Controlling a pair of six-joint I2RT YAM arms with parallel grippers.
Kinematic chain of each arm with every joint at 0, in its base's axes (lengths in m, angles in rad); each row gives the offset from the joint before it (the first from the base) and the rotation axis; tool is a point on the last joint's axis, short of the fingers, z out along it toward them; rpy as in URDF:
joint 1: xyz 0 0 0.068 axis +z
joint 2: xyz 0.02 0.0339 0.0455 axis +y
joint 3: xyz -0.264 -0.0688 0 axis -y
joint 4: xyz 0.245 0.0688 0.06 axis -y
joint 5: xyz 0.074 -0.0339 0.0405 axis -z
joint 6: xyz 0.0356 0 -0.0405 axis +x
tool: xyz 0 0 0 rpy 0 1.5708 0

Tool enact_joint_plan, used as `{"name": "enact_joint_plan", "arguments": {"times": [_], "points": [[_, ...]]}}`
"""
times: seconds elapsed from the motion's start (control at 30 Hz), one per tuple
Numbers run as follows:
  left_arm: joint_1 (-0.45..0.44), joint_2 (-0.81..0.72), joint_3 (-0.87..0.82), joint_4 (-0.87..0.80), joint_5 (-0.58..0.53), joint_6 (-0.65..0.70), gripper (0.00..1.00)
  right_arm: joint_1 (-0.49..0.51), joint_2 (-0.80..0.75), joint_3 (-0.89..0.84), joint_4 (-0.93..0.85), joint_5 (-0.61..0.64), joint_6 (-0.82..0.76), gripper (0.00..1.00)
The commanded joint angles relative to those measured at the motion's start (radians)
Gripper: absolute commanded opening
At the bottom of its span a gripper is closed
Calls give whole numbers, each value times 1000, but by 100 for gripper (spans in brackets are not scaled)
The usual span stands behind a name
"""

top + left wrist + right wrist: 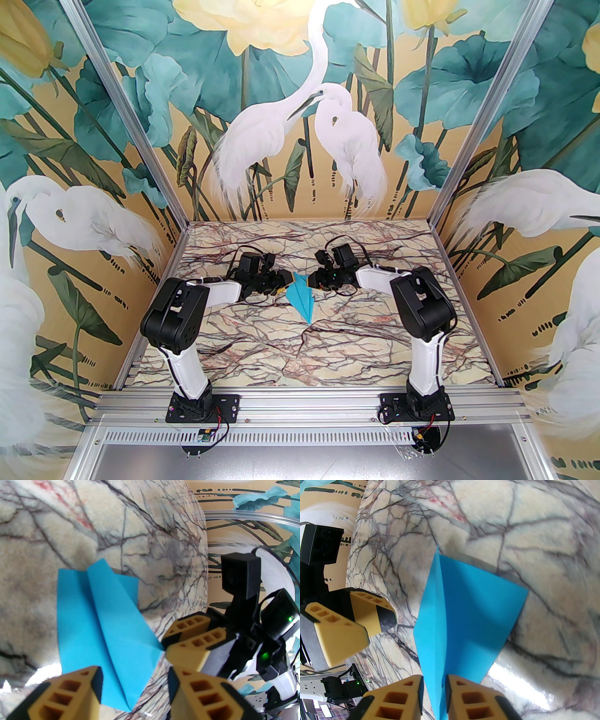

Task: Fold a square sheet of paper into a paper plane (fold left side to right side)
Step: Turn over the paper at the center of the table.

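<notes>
The turquoise-blue paper plane (301, 297) lies mid-table as a pointed dart, its nose toward the near edge and its wide tail between the two grippers. My right gripper (313, 281) is at the tail's right side. In the right wrist view the right gripper (434, 691) is partly open at the raised centre fold of the paper plane (468, 620). My left gripper (286, 280) stands at the tail's left side. Seen from the left wrist, the left gripper (134, 684) is open, its fingers wide apart over the edge of the paper plane (103, 625).
The marble-patterned table top (300, 356) stretches bare toward the near edge. Painted walls with herons and teal leaves (154, 93) close in the left, back and right. An aluminium rail (304, 403) carries both arm bases.
</notes>
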Motion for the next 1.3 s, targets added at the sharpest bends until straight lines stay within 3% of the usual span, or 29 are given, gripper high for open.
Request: {"name": "enact_joint_plan", "arguments": {"times": [0.0,0.1,0.47,0.7,0.87,0.93,1.07,1.27], "points": [[-9,39,25,21,-4,-16,53,1,22,20,-29,-11,-27,9],[-14,52,33,16,-7,-19,54,-2,18,17,-64,11,-46,0],[-44,108,86,-28,0,6,55,-23,-22,-16,-90,91,-59,0],[-66,161,131,-33,4,6,54,-28,-23,-14,-81,76,-56,0],[-88,197,178,-32,19,8,46,-29,-22,-16,-80,68,-56,0],[-93,205,195,-41,10,16,37,-29,-29,-18,-79,69,-55,0],[-96,195,199,-45,-14,27,18,-45,-86,-47,-51,89,-38,20],[-96,123,196,-40,-31,41,2,-109,-239,-152,31,54,3,49]]}}
